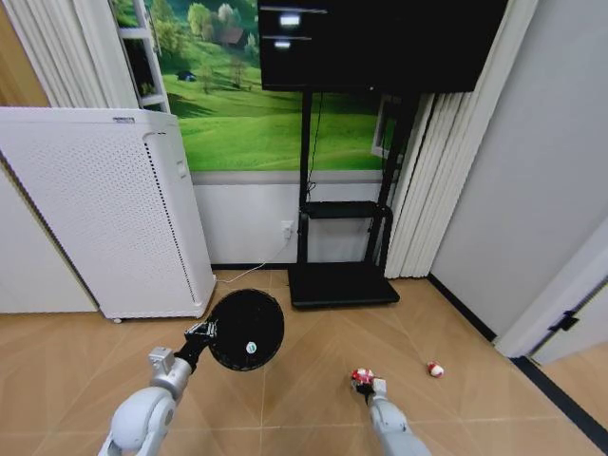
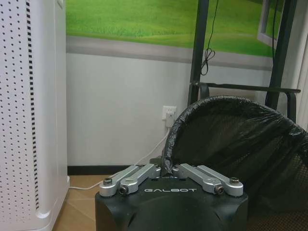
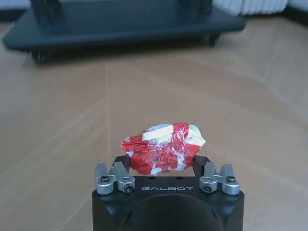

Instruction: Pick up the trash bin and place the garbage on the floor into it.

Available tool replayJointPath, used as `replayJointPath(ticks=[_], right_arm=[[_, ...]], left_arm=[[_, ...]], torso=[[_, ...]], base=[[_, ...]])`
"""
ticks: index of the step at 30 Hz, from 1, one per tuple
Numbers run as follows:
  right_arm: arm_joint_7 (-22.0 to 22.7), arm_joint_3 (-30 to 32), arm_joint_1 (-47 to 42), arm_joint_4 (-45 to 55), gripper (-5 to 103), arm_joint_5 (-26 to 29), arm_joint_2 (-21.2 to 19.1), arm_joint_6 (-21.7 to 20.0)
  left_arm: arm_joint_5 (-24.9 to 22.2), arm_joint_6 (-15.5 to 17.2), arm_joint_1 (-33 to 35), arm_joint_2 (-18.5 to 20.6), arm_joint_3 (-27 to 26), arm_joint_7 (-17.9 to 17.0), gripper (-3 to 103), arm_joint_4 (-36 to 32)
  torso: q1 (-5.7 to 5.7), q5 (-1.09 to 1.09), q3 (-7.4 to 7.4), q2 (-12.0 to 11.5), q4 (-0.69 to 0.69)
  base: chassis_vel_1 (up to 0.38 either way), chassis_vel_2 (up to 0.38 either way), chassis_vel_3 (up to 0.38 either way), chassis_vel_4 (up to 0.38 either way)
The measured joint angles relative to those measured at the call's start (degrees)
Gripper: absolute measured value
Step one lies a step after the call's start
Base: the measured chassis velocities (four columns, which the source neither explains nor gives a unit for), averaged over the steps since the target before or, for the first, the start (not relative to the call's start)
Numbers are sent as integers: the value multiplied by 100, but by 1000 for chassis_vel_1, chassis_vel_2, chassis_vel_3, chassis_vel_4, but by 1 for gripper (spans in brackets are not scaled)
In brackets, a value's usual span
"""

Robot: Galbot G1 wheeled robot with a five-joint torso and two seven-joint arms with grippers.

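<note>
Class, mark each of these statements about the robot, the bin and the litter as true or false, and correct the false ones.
1. The left gripper grips the rim of the trash bin. True.
2. The right gripper holds a green bottle. False: it is shut on a crumpled red-and-white scrap.
3. A second scrap lies on the floor to the robot's right. True.
4. The bin sits on top of the white perforated appliance. False: the left arm holds it in front of the appliance.

Black GALBOT-marked left claw [image 2: 168,169] and right claw [image 3: 161,161], silver screwed linkages, grey-white arms.
</note>
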Motion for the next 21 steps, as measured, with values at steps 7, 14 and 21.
replayJointPath(ticks=[7, 14, 21], right_arm=[[-53, 647, -149, 1065, 66, 54, -35, -241], [-177, 1245, -344, 2219, 66, 344, -22, -492], [-583, 1417, -791, 4019, 66, 1333, -106, -907]], left_arm=[[-15, -14, -101, -86, -28, -56, 4, 133], [-192, -18, -280, -144, -61, -158, 4, 421], [-719, 106, -1000, -246, 178, -217, 4, 1371]], torso=[[0, -2, 0, 0, 0], [0, -2, 0, 1, 1], [-1, -5, -1, 2, -2]], base=[[0, 0, 0, 0], [0, 0, 0, 0], [0, 0, 0, 0]])
